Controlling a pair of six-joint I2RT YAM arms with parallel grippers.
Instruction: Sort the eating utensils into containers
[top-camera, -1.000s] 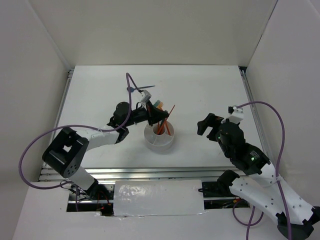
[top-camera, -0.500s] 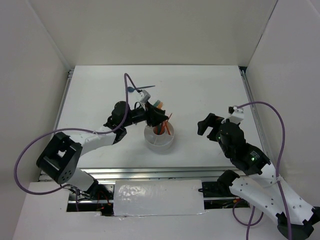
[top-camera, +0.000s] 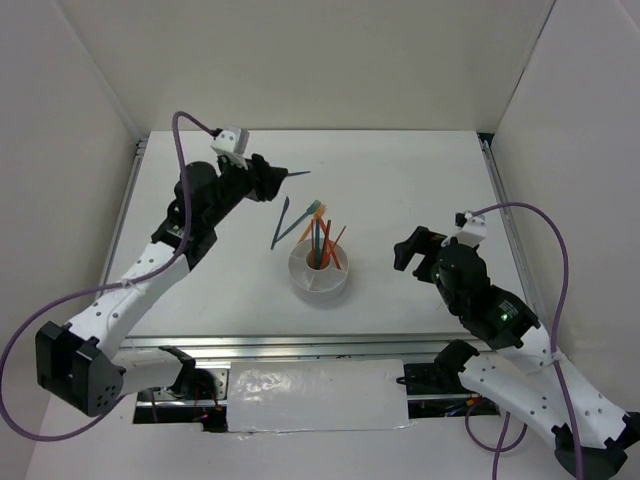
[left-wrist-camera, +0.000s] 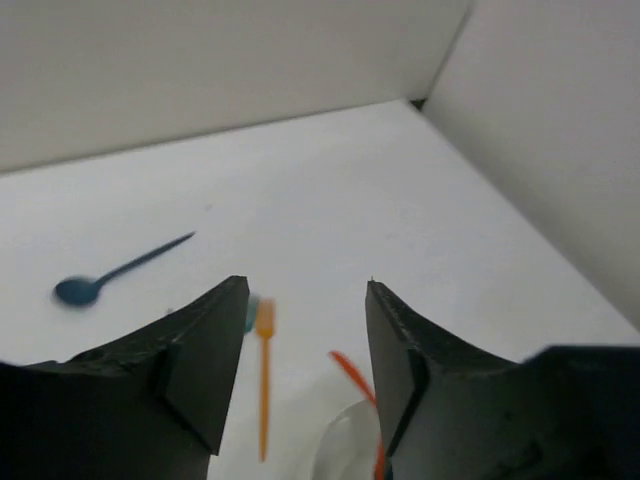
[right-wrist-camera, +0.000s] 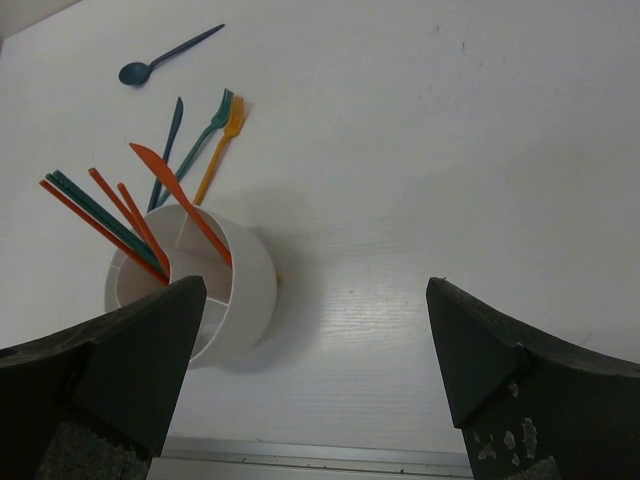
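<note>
The round white container (top-camera: 318, 278) (right-wrist-camera: 235, 290) stands mid-table. Orange and teal chopsticks (right-wrist-camera: 100, 215) lean in one compartment and an orange knife (right-wrist-camera: 180, 195) in another. Behind it on the table lie a teal fork (right-wrist-camera: 205, 130), an orange fork (right-wrist-camera: 222, 145) (left-wrist-camera: 264, 370), a dark teal knife (right-wrist-camera: 168, 150) and, farther back, the blue spoon (right-wrist-camera: 165, 58) (left-wrist-camera: 110, 275). My left gripper (top-camera: 272, 180) (left-wrist-camera: 305, 285) hangs open and empty above the spoon's area, back left of the container. My right gripper (top-camera: 412, 252) (right-wrist-camera: 315, 290) is open and empty to the container's right.
White walls close the table (top-camera: 400, 180) in at the back and both sides. A metal rail (right-wrist-camera: 300, 455) runs along the near edge. The left arm's purple cable (top-camera: 180, 130) loops above the back left of the table.
My left gripper has opened, then risen and swung from over the container to the back left. Teal chopsticks now stand in the container. The right arm has not moved.
</note>
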